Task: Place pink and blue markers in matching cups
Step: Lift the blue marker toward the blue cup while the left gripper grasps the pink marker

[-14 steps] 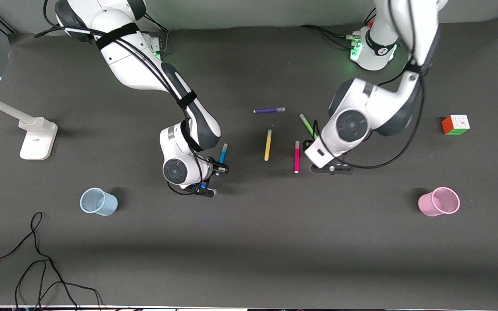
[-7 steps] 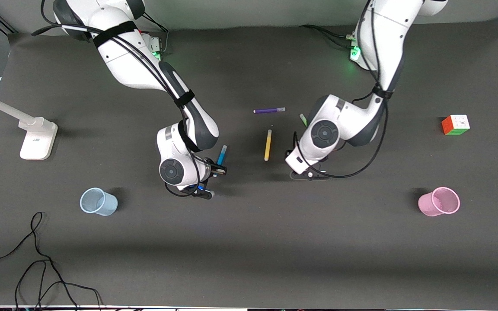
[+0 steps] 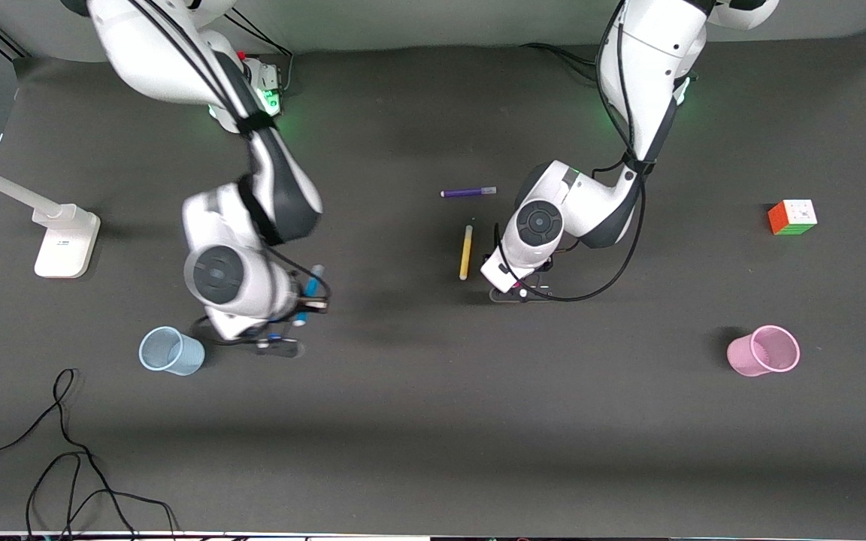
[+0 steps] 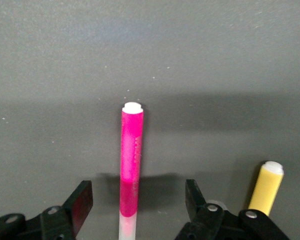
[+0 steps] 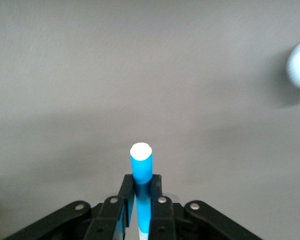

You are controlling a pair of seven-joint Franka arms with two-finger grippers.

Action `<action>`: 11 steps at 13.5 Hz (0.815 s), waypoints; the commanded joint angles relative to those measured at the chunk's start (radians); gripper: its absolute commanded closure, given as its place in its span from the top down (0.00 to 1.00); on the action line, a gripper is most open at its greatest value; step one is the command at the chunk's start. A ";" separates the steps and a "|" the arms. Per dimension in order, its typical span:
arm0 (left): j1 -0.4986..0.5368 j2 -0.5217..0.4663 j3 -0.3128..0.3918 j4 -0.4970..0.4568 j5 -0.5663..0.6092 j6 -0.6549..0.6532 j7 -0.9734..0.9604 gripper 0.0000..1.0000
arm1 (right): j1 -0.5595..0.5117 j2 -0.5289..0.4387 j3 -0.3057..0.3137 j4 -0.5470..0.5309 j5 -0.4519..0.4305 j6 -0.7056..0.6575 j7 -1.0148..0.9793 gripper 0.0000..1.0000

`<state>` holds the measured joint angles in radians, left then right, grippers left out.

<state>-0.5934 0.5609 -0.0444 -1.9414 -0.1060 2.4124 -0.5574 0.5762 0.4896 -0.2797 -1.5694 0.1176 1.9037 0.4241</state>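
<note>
Right gripper (image 5: 138,210) clamps the blue marker (image 5: 141,172) aloft beside the blue cup (image 3: 171,351); left gripper (image 4: 135,210), spread, straddles the pink marker (image 4: 130,160), yellow pen (image 4: 266,187) alongside.

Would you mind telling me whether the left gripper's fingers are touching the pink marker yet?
Apart. The left wrist view shows the left gripper open, a gap between each finger and the pink marker.

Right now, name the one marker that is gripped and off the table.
The blue marker, clamped in the right gripper. The pink marker lies between the left gripper's open fingers, ungrasped.
</note>
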 commanded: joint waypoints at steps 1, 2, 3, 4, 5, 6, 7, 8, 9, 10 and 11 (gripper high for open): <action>-0.014 0.002 0.015 -0.059 0.008 0.114 -0.007 0.81 | 0.005 -0.060 -0.119 -0.026 -0.027 -0.002 -0.216 0.00; -0.016 0.007 0.015 -0.065 0.008 0.132 -0.007 0.81 | 0.005 -0.072 -0.159 -0.027 -0.029 0.003 -0.284 0.00; -0.016 0.005 0.015 -0.065 0.008 0.132 -0.007 0.80 | 0.007 -0.080 -0.197 -0.028 -0.029 0.009 -0.350 0.00; -0.014 0.001 0.015 -0.067 0.008 0.128 -0.006 0.72 | 0.007 -0.088 -0.229 -0.029 -0.029 0.023 -0.410 0.00; -0.013 -0.003 0.015 -0.067 0.008 0.125 -0.006 0.62 | 0.008 -0.094 -0.264 -0.031 -0.036 0.046 -0.470 0.00; -0.012 -0.004 0.015 -0.067 0.008 0.123 -0.004 0.51 | 0.010 -0.098 -0.292 -0.034 -0.064 0.075 -0.520 0.00; -0.011 -0.006 0.015 -0.067 0.008 0.122 -0.004 0.37 | 0.008 -0.109 -0.311 -0.056 -0.096 0.133 -0.562 0.00; -0.011 -0.009 0.015 -0.067 0.008 0.122 -0.006 0.23 | 0.008 -0.123 -0.332 -0.105 -0.107 0.212 -0.621 0.00; -0.011 -0.010 0.015 -0.067 0.008 0.122 -0.004 0.12 | 0.008 -0.146 -0.346 -0.183 -0.107 0.316 -0.652 0.00; -0.011 -0.015 0.015 -0.067 0.008 0.122 -0.001 0.00 | 0.008 -0.169 -0.348 -0.264 -0.107 0.430 -0.663 0.00; -0.009 -0.018 0.015 -0.067 0.008 0.122 0.005 0.00 | 0.008 -0.186 -0.348 -0.341 -0.107 0.548 -0.679 0.00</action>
<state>-0.5934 0.5534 -0.0371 -1.9924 -0.1045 2.5242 -0.5561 0.5675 0.3861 -0.6254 -1.7287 0.0409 2.2682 -0.2141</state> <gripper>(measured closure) 0.828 0.828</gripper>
